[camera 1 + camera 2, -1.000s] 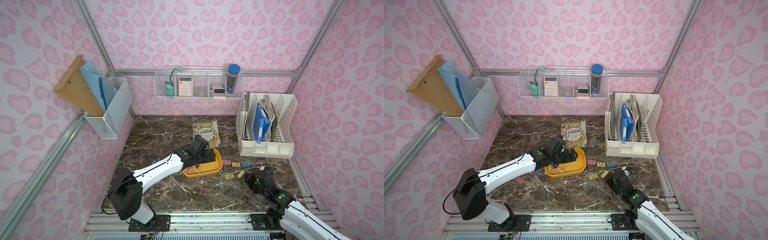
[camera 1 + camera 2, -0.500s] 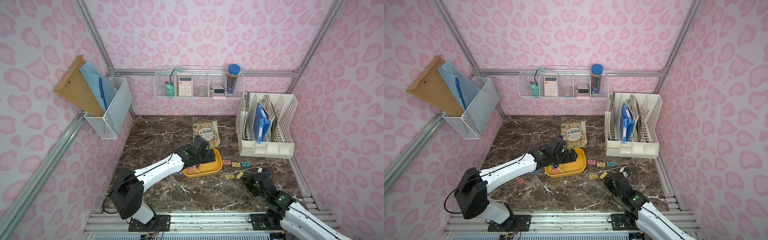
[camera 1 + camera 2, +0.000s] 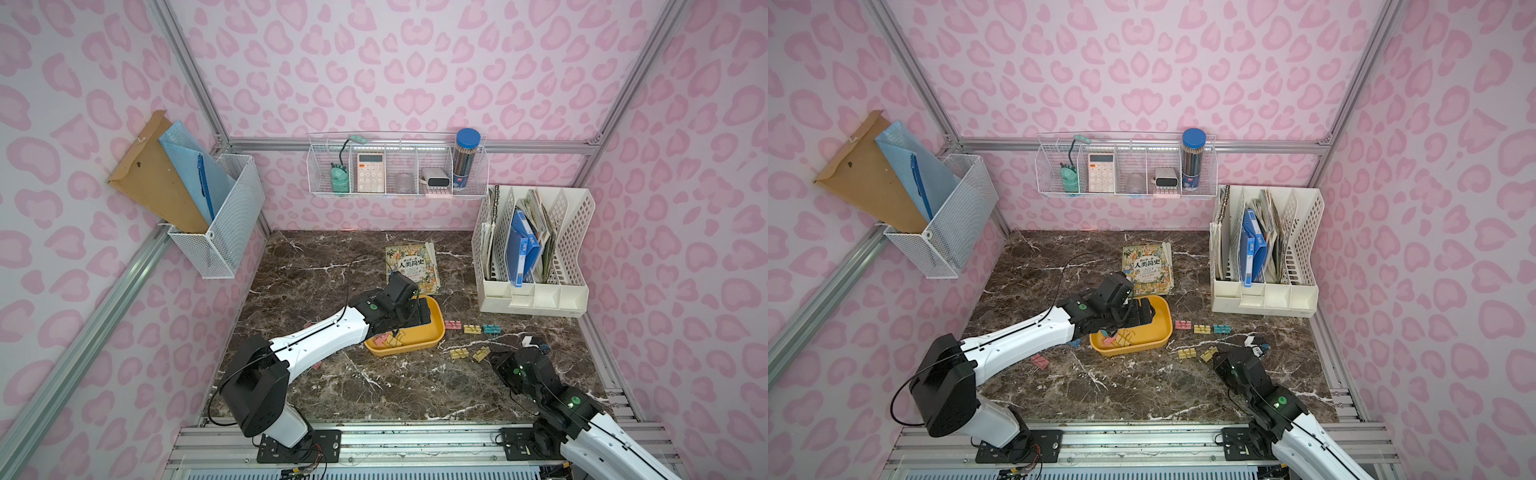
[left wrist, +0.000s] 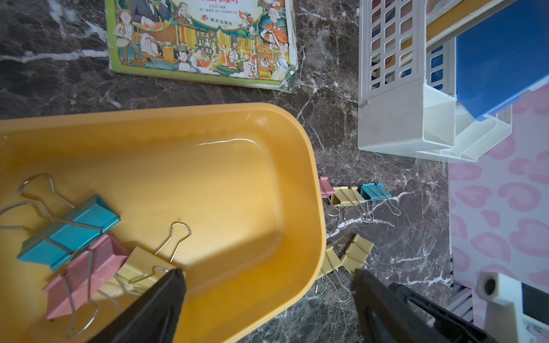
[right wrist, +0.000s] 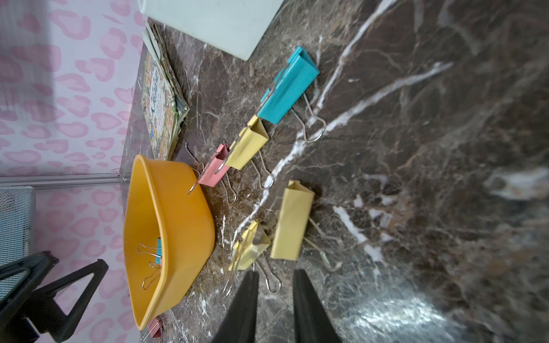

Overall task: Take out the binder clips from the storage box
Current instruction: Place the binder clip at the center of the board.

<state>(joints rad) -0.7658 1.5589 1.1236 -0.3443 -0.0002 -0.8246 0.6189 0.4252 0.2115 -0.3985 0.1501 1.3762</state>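
Hiding boxed binder clips (image 3: pixel 379 339), left hand (image 4: pixel 269 271) wide over storage box (image 3: pixel 439 328), right hand (image 5: pixel 275 272) narrow, empty.

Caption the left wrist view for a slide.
Open left gripper straddles the storage box wall; three binder clips lie inside, five outside.

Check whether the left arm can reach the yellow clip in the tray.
Probably yes: the left gripper hangs open over the storage box, one finger beside the yellow clip, nothing covering it. The clip lies outside the jaws, touching a pink clip, so a sideways shift seems needed.
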